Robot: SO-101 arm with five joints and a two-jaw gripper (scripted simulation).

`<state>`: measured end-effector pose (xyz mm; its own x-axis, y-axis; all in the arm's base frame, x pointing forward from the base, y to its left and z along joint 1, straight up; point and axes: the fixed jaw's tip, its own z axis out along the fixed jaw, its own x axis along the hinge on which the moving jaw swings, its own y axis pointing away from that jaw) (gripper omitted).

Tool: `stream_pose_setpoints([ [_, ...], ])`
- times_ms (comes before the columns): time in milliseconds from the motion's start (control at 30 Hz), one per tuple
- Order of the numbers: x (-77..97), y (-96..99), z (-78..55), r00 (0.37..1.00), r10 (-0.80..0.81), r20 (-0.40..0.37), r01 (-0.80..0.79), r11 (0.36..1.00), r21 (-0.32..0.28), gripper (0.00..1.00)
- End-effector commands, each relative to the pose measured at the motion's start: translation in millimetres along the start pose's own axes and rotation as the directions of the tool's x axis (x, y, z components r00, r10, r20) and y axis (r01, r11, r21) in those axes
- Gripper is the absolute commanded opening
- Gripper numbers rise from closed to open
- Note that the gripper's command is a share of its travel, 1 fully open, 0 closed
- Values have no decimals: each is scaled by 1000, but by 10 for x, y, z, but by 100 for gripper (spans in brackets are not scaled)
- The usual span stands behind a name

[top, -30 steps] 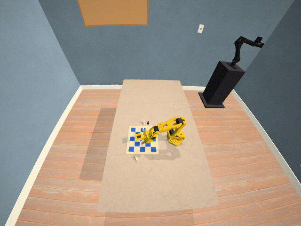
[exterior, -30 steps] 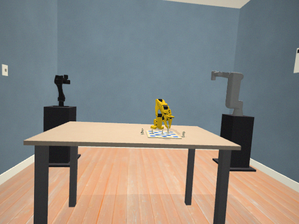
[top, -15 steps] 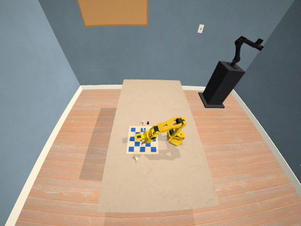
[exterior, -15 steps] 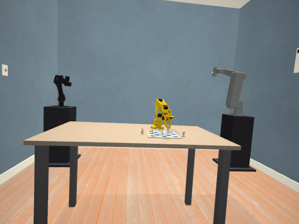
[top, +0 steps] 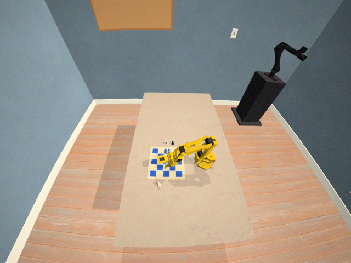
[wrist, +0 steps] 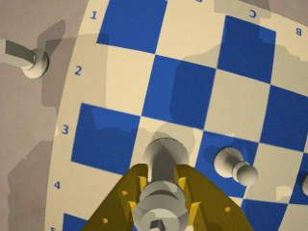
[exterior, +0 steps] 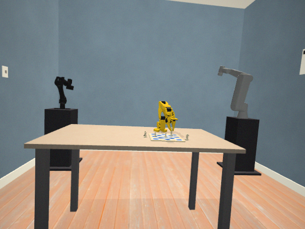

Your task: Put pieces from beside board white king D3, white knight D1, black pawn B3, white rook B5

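My gripper (top: 166,166) (exterior: 171,130) (wrist: 161,170) is shut on the white king (exterior: 171,133) (wrist: 161,210), held upright with its base over D3, at or just above the board (top: 148,170) (exterior: 167,140) (wrist: 60,159); contact cannot be told. The white knight (top: 158,184) (exterior: 187,137) (wrist: 36,64) stands beside the board's E edge. The white rook (top: 167,142) and the black pawn (top: 172,142) stand close together beyond the A edge. In the exterior view those two overlap.
A white pawn (exterior: 165,135) (wrist: 228,162) stands on C3, right beside my gripper's finger. Another white piece (top: 167,150) (exterior: 155,134) (wrist: 305,184) stands on A3, cut off in the wrist view.
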<state>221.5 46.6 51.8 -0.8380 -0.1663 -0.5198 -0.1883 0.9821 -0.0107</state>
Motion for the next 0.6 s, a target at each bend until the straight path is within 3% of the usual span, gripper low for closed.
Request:
stream_pose_setpoints([
  [0,-15,18,-9,1000,1,1,-1,1000,-5,0],
  [567,23,19,56,1000,1,1,-1,1000,-5,0],
])
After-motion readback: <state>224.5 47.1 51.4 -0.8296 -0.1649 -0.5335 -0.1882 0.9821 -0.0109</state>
